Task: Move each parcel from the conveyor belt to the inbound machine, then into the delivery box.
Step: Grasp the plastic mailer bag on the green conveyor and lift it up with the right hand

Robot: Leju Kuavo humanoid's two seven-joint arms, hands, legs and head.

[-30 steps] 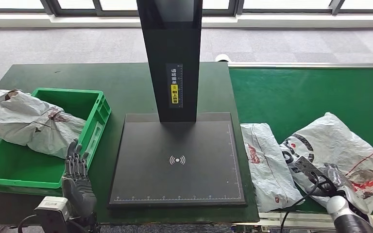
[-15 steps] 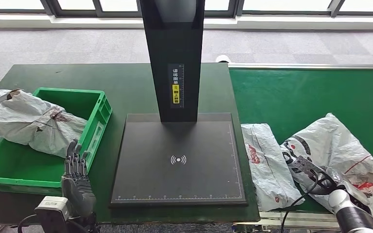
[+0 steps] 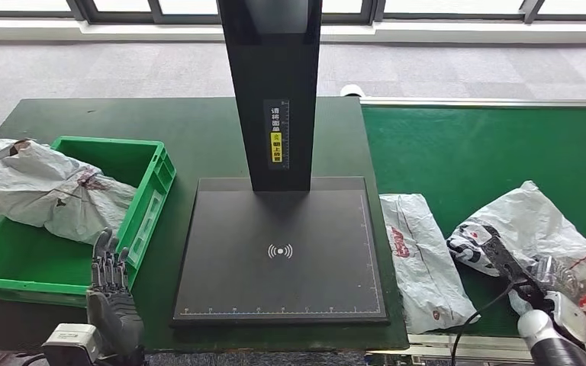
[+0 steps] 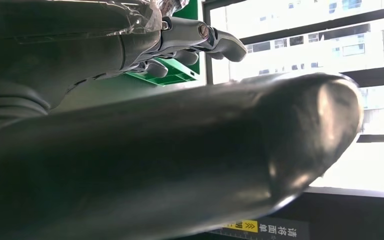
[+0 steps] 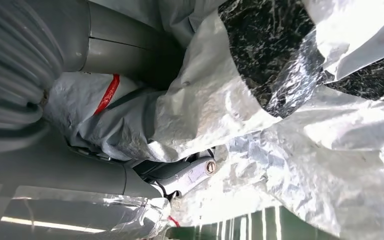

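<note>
Green conveyor belt [image 3: 488, 152], right hand [image 3: 538, 271] gripping crumpled parcel [image 3: 557, 236]

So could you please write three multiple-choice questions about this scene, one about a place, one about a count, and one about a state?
1. Where does the green crate stand relative to the black scanner plate?
A. To its left
B. To its right
C. On top of it

2. How many parcels lie on the green conveyor belt?
A. None
B. Two
C. Four

3. What is the right hand doing?
A. Hanging away from everything
B. Pressing on the scanner plate
C. Gripping the crumpled parcel

Answers:
1. A: in the head view the crate is on the left side of the table, beside the plate.
2. B: a flat parcel and the crumpled one lie on the belt.
3. C: the right wrist view shows the fingers closed into the plastic wrap.
</note>
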